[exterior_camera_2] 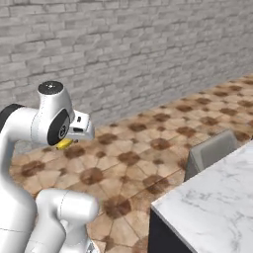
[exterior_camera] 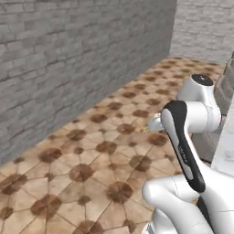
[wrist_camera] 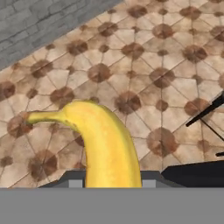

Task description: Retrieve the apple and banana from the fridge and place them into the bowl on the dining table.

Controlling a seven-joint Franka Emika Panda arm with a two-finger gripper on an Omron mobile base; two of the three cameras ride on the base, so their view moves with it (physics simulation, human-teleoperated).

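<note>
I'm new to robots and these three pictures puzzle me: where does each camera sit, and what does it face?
Left base view: behind the arm's left, facing patterned tile floor and grey brick wall; white arm at right.
Right base view: behind its right, same floor and wall, white marble dining table; arm at left.
Hand view: looks along the fingers at the curved yellow banana over floor.

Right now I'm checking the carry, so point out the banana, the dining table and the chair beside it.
banana (wrist_camera: 107, 144), hand view, on its yellow body above the fingers.
dining table (exterior_camera_2: 217, 197), right base view, on the bare marble top.
chair (exterior_camera_2: 210, 150), right base view, on its grey backrest.
</note>
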